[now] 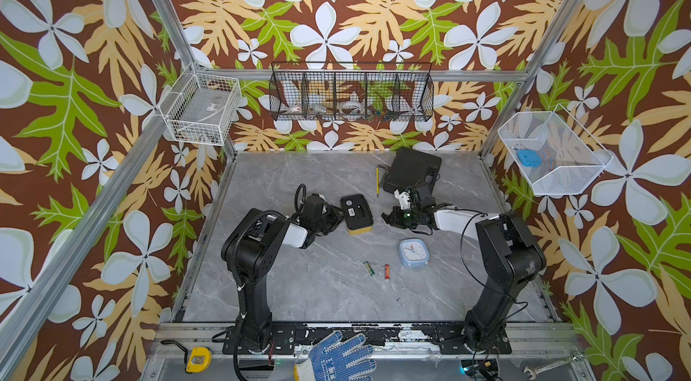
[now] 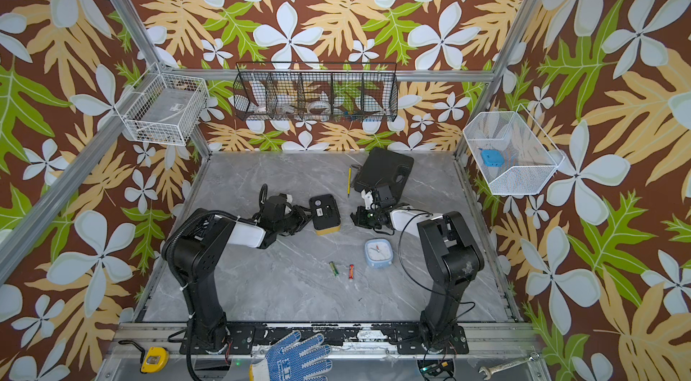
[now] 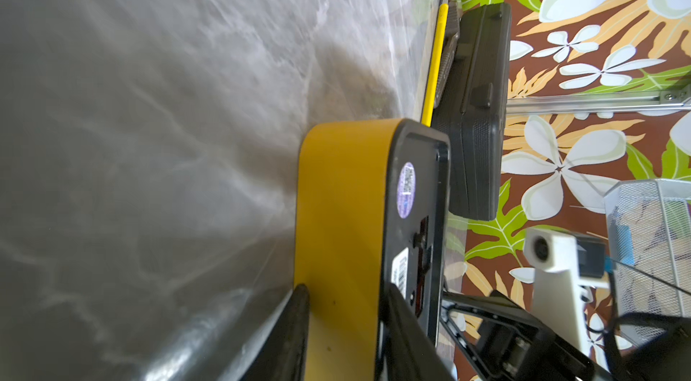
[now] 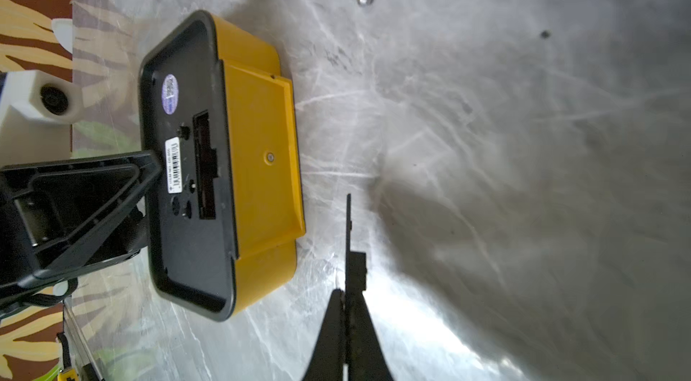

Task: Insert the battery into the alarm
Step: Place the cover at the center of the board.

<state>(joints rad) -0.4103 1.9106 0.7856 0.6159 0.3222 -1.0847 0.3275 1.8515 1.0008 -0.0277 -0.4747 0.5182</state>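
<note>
On the table [image 1: 299,285], the alarm [image 1: 355,214] lies back-up, its slot open, your left fingers [image 3: 291,326] clamped across it. Your right fingers [image 4: 331,345] pinch a thin black plate [image 4: 353,267]. The green battery [image 1: 369,268] and red battery [image 1: 387,271] lie base-ward of them, long axes front-to-back, nearer your right arm.

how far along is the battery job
Done: the alarm lies back up with its battery slot open. In hand: left jaws clamp the alarm, right jaws are shut on a thin black plate, probably the cover. Left: green battery and red battery lie untouched on the table.
</note>
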